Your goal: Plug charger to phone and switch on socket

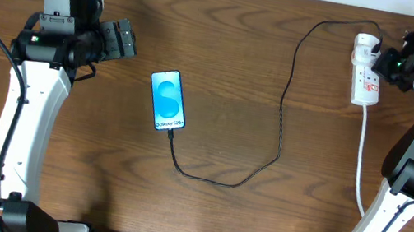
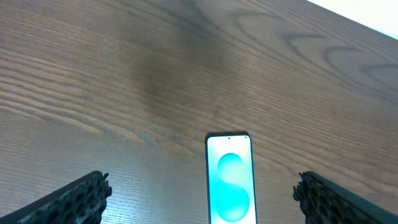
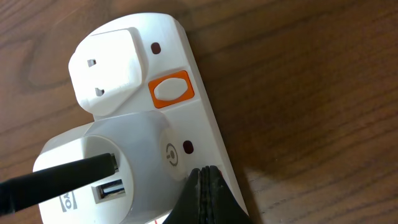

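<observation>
Socket [image 3: 202, 118] at tips of closed R jaws; phone [image 2: 229, 180] ahead of wide-open L jaws, apart.

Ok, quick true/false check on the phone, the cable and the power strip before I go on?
1. The left jaws are shut on the phone. False: they stand open, apart from it, holding nothing.
2. The right jaws are shut, tips at the power strip. True.
3. The phone's screen is dark. False: it glows blue.
4. The black charger cable runs from the power strip to the phone's lower edge. True.
</observation>
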### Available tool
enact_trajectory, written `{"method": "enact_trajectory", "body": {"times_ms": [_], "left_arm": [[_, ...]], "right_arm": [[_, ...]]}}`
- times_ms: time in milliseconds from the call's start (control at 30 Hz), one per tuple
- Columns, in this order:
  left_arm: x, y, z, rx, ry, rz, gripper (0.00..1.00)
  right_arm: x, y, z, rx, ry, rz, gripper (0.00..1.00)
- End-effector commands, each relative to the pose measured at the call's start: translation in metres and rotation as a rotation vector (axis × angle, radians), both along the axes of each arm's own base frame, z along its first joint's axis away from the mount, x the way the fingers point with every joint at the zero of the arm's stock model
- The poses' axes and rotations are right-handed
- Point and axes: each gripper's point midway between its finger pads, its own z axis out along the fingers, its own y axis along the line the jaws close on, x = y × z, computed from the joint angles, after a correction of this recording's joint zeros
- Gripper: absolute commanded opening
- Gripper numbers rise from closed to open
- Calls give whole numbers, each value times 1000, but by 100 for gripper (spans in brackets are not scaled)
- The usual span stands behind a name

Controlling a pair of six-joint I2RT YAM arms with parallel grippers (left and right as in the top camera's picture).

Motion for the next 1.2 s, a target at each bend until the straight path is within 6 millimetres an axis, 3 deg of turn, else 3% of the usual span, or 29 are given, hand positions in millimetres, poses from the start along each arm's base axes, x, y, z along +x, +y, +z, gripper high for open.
{"method": "enact_trajectory", "body": {"times_ms": [0,600,1167], "left_arm": [[0,3,1,14,-2,6,99],[0,3,1,14,-2,6,99],[0,3,1,14,-2,6,99]], "right_arm": [[-9,47,-24,55,64,121,1],[-25,75,-47,59,126,175,1],[-22,100,-48,34,125,233,1]]}}
